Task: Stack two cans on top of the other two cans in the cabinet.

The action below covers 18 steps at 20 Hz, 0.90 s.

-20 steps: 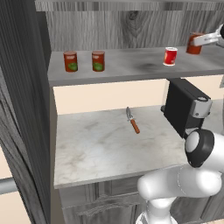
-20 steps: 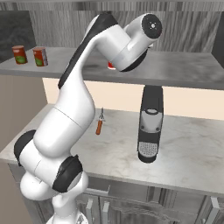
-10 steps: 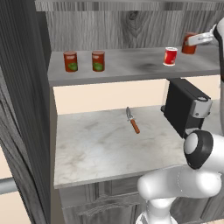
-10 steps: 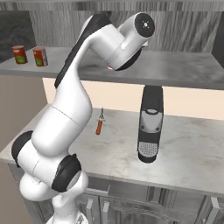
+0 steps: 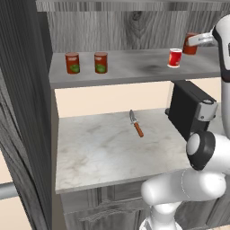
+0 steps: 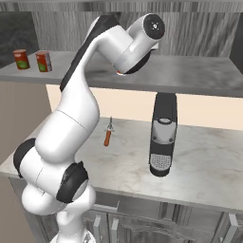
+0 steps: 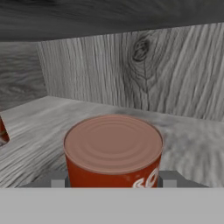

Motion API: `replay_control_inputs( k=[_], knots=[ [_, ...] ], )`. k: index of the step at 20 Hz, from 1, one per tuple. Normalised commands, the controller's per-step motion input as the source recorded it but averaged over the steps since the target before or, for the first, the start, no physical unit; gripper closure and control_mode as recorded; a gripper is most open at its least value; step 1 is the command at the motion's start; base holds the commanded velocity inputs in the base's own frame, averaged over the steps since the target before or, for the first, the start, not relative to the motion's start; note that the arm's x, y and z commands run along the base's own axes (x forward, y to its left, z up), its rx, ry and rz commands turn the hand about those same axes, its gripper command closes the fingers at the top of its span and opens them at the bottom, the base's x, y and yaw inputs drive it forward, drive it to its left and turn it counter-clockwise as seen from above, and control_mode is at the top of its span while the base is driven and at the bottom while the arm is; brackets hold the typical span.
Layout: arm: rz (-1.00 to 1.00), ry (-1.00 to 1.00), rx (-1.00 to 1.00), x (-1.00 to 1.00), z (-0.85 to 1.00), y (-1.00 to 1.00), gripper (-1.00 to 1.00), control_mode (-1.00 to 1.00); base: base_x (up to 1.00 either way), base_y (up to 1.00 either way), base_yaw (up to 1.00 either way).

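Lifted higher since before, the white-lettered can (image 7: pixel 113 151) sits apparently clamped between the fingers (image 7: pixel 168 178).

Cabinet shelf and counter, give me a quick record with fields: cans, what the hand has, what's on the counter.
cans on left of shelf: two red cans with green labels, upright, side by side, apart
can right of middle: red can with white lower band, upright on the shelf
held can: red can with white lettering, between the fingers, behind and right of the white-banded can
stacked so far: none
counter: orange-handled knife, black coffee machine
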Motion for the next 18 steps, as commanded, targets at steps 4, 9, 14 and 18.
replay_control_inputs(
  k=[4,9,14,18],
  knots=[
    [0.0,0.0,0.0,0.0,0.11,0.0,1.0,-1.0,0.0,0.0,0.0],
    [0.0,0.0,0.0,0.0,0.03,0.0,1.0,-1.0,0.0,0.0,0.0],
    [0.0,0.0,0.0,0.07,0.0,0.1,1.0,-1.0,0.0,0.0,0.0],
    [0.0,0.0,0.0,0.19,0.0,0.13,1.0,-1.0,0.0,0.0,0.0]
  ],
)
